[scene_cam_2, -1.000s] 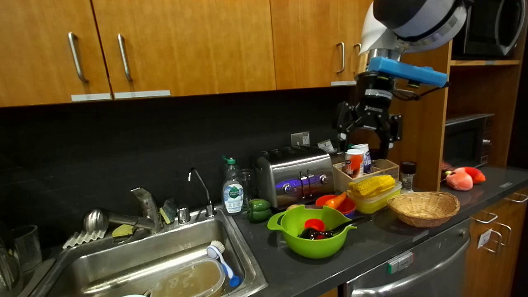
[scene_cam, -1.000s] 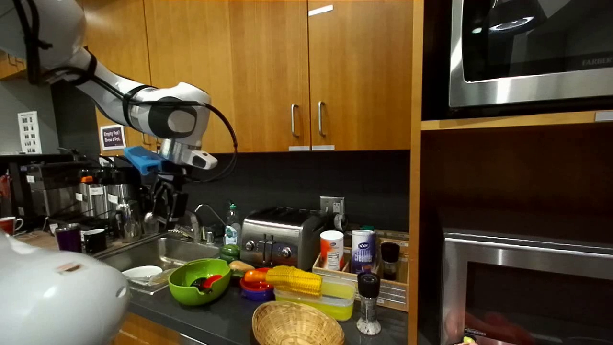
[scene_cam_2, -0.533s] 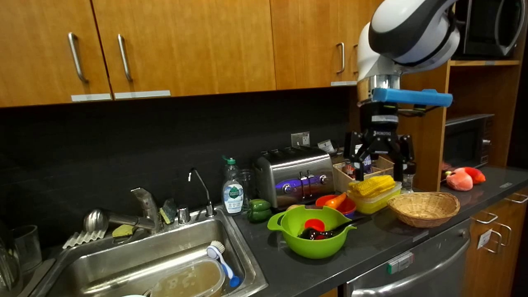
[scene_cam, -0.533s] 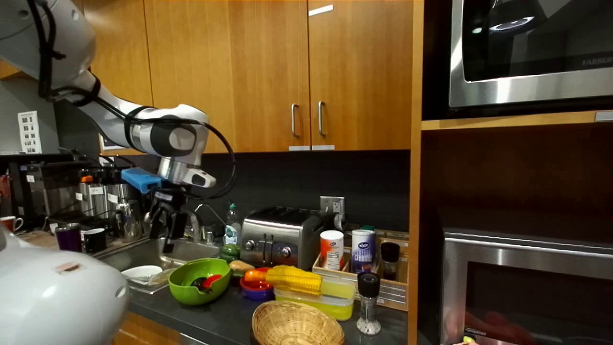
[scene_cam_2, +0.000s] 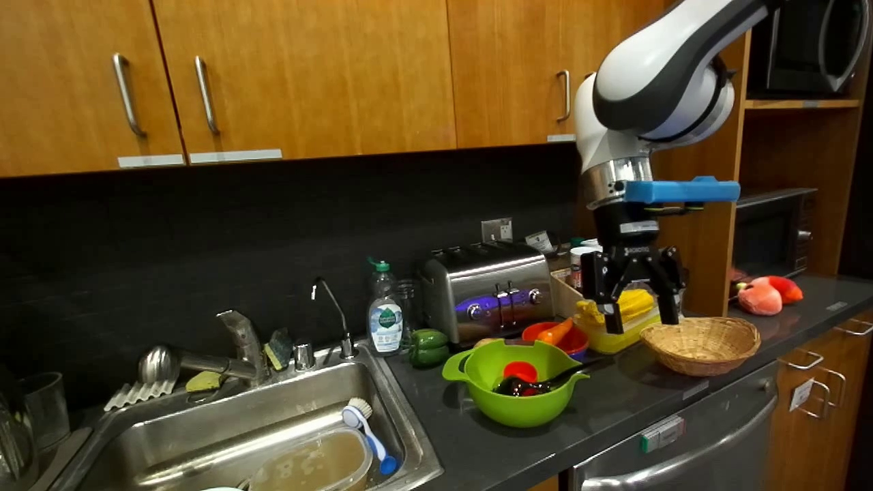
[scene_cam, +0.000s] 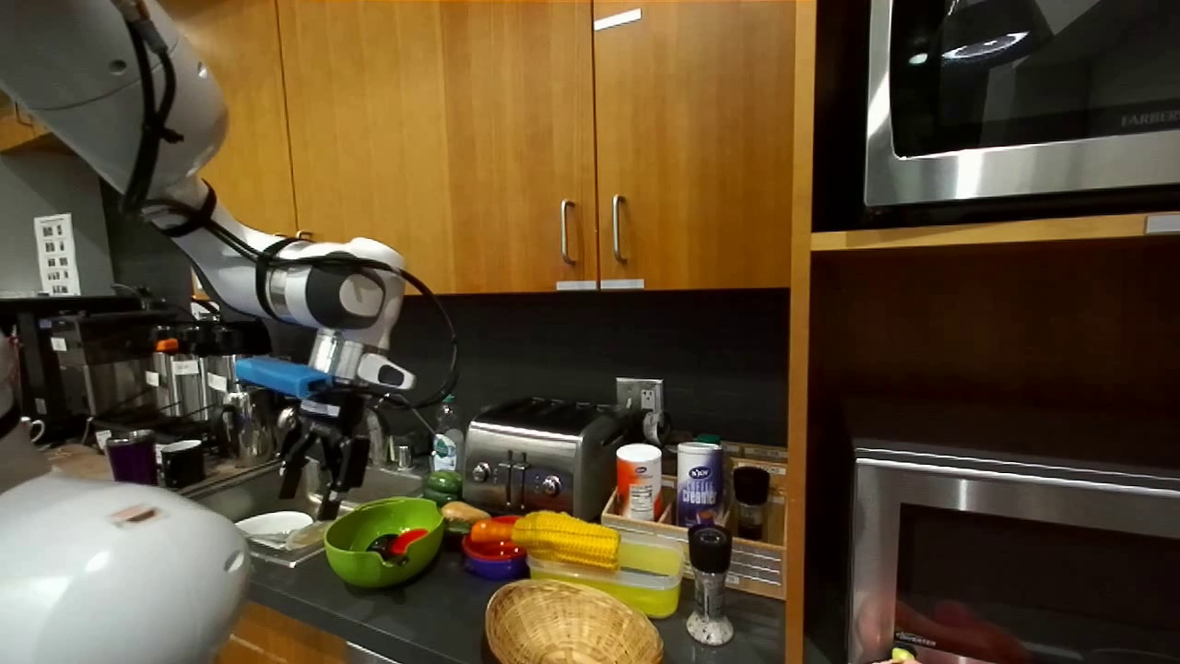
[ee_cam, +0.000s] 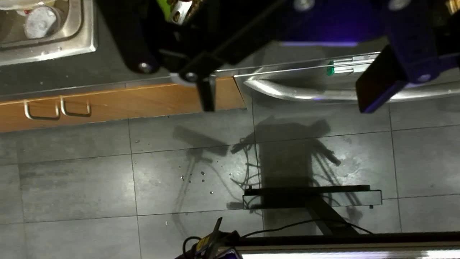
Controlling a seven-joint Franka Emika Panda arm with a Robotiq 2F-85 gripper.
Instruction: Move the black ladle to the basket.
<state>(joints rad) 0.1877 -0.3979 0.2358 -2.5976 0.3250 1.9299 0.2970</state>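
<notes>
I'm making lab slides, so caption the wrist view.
Open, empty hand with tiled floor beyond, sink corner upper left, sliver of green bowl at top.

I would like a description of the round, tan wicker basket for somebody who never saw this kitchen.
In an exterior view, find the boxy silver metal toaster on the dark grey counter. To its right, past the yellow rectangular plastic box, sits the round, shallow, tan wicker basket, near the counter's front edge. Its woven walls set it apart from the smooth box and bright green plastic bowl.
</notes>
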